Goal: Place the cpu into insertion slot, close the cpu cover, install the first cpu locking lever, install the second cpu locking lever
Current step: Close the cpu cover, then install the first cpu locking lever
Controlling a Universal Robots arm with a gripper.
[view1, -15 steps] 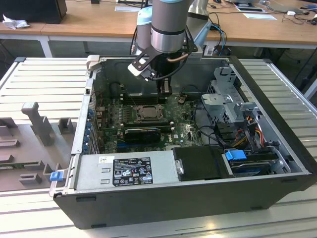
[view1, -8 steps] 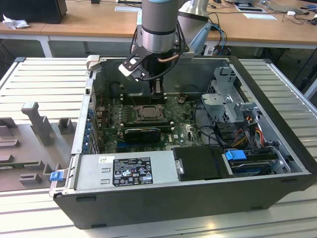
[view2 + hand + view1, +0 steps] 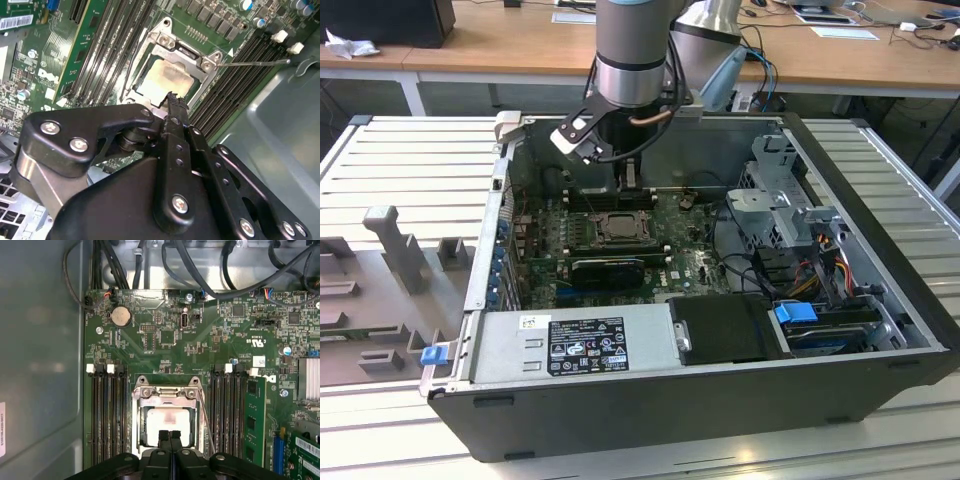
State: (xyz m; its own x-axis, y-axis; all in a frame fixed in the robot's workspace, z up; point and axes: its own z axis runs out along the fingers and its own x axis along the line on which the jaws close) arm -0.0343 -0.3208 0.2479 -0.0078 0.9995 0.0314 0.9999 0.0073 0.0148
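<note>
End effector (image 3: 170, 435) fingers pressed together, empty, over cpu (image 3: 167, 417) under closed cpu cover (image 3: 165, 394)

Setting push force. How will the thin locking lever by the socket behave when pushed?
The locking lever is a long thin wire rod, so probably springy, flexing before moving. Smooth bare metal: the gripper may slip off it.

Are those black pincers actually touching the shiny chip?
No. In both wrist views the gripper overlaps the cpu at its edge; the exterior view shows a gap.
</note>
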